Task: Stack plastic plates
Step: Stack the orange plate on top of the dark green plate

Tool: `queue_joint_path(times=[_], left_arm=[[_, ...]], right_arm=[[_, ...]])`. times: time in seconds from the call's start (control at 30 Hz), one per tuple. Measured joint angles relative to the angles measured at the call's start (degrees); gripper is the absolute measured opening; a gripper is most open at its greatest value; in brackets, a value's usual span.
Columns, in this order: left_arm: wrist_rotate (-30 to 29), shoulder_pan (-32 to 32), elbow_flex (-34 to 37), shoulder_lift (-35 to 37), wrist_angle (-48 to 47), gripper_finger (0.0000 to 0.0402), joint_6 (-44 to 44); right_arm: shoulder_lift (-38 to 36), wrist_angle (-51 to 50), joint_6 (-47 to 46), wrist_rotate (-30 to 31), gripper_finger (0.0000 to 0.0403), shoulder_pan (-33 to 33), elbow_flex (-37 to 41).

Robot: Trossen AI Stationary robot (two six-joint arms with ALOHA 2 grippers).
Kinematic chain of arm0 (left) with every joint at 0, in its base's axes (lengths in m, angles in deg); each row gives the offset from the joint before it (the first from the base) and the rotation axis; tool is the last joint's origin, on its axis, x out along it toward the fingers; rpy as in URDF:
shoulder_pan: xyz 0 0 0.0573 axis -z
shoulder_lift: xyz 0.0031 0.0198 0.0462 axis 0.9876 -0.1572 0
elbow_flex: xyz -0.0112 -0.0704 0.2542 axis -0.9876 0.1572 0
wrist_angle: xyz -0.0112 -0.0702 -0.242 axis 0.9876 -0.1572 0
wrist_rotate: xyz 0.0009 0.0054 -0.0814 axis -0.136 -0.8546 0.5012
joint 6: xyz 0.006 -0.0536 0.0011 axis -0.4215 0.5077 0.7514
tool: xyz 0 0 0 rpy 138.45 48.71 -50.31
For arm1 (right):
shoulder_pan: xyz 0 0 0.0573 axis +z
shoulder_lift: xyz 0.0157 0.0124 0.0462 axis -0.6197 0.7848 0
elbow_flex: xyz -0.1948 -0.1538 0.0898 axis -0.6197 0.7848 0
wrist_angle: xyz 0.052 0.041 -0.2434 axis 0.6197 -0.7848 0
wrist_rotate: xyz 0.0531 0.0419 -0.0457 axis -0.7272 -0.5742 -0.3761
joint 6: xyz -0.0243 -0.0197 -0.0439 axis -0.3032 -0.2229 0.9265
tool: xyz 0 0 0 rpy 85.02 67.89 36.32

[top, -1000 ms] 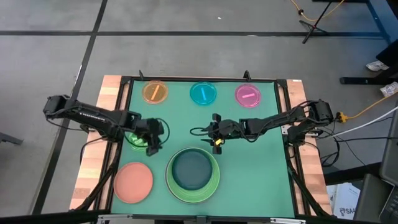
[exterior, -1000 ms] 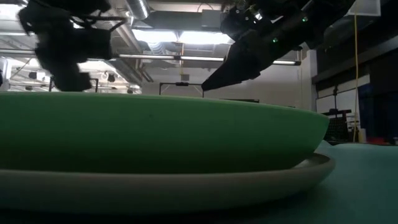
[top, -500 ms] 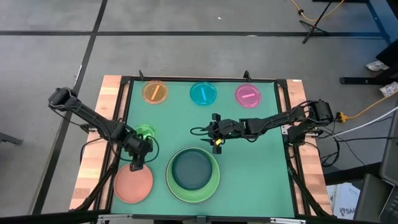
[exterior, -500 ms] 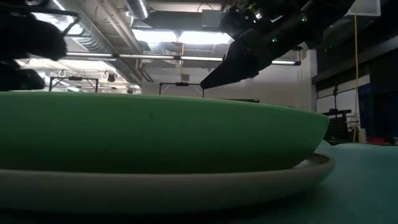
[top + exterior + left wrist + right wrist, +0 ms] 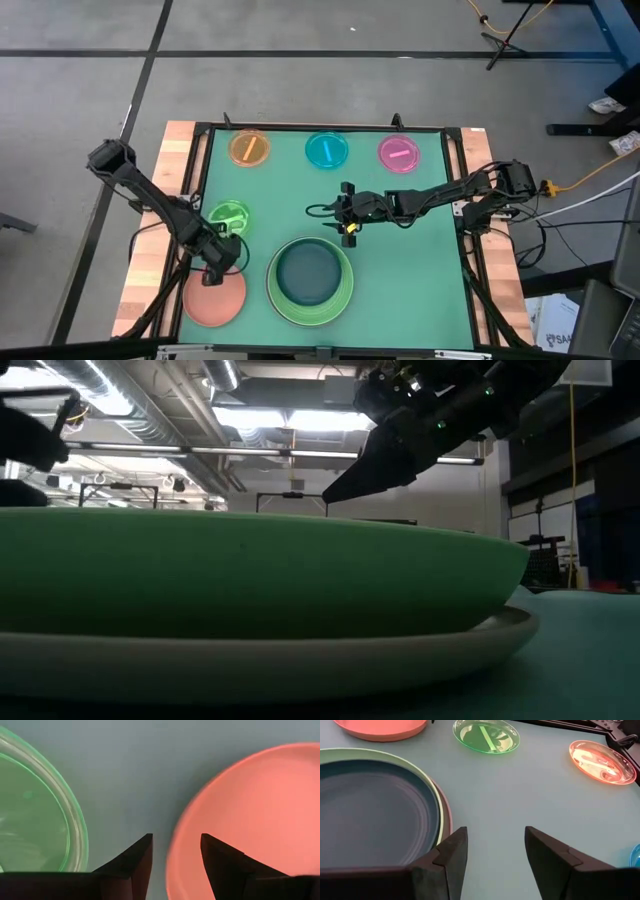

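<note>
High view: left end effector (image 5: pixel 218 270) down at far rim of salmon plate (image 5: pixel 213 298), near-left on the bench (image 5: pixel 420 260). Translucent green plate (image 5: pixel 229 214) just beyond it. Dark teal plate (image 5: pixel 310 273) already nested in light green plate (image 5: pixel 342 300), near centre. Orange plate (image 5: pixel 249 148), cyan plate (image 5: pixel 327 150), magenta plate (image 5: pixel 399 152) in a row at far edge, well apart from the stack. Right end effector (image 5: pixel 346 226) parked mid-bench, just beyond the stack's far rim.

Low view: only light green plate on grey-white plate (image 5: pixel 300 660) filling the frame; dark arm overhead. No help w/ either grip.

Left wrist view: fingers (image 5: pixel 137 857) narrowly open, nothing held, one either side of the salmon rim, rim approx. between them. Translucent green plate off to one side, apart from fingers. Risk: shallow bite on a thin slick rim, so plate could pivot or slip on lift; w/ any drift toward green plate, could nudge it instead. Probably also a risk of pressing the rim and skidding the plate along the bench.

Right wrist view: fingers (image 5: pixel 451 855) moderately wide, empty, hovering by stack edge. Pinkish line under the light green rim, unclear what. Possible clash if salmon plate carried to the stack while right arm sits so near it.
</note>
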State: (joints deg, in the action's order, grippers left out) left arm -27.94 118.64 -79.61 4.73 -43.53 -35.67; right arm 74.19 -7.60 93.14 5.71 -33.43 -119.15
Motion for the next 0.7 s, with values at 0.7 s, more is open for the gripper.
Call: queue_joint_path(times=[0.7], left_arm=[[1.45, -0.31, -0.15, -8.91, 2.47, 0.0095, -1.08]], right_arm=[[0.00, 0.13, -0.27, 0.00, 0.0186, 0.02, 0.00]])
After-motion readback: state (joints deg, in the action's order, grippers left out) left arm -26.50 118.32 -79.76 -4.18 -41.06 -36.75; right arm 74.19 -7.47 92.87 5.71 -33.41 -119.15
